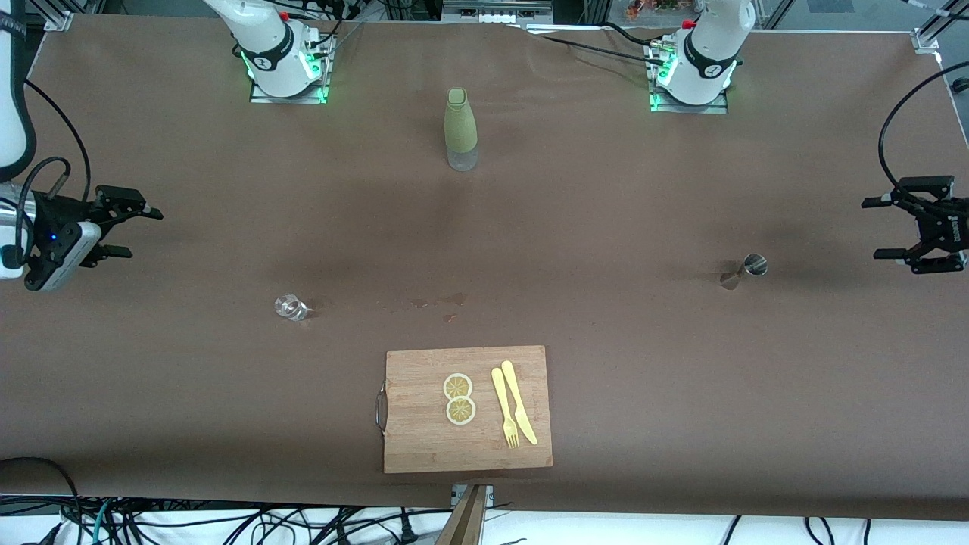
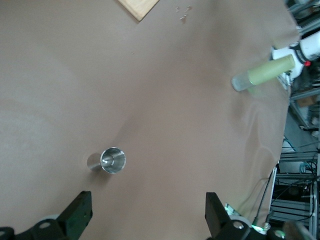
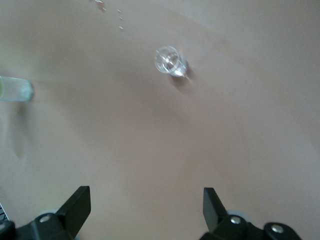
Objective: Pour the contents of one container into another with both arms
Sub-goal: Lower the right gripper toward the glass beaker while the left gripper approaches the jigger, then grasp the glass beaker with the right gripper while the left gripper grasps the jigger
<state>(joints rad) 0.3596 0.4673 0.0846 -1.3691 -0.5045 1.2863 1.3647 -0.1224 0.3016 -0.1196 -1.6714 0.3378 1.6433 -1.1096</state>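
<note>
A small steel jigger cup (image 1: 746,270) (image 2: 111,160) stands on the brown table toward the left arm's end. A small clear glass (image 1: 290,306) (image 3: 170,60) stands toward the right arm's end. A green-sleeved bottle (image 1: 460,129) (image 2: 262,73) stands upright between the two arm bases; its clear bottom (image 3: 15,89) shows in the right wrist view. My left gripper (image 1: 882,227) (image 2: 148,212) hangs open and empty over the table's edge by the jigger. My right gripper (image 1: 138,233) (image 3: 146,210) hangs open and empty at its own end of the table.
A wooden cutting board (image 1: 424,431) (image 2: 139,7) lies near the front camera, carrying two lemon slices (image 1: 459,398) and a yellow fork and knife (image 1: 513,412). Small wet spots (image 1: 439,303) mark the table between the board and the bottle.
</note>
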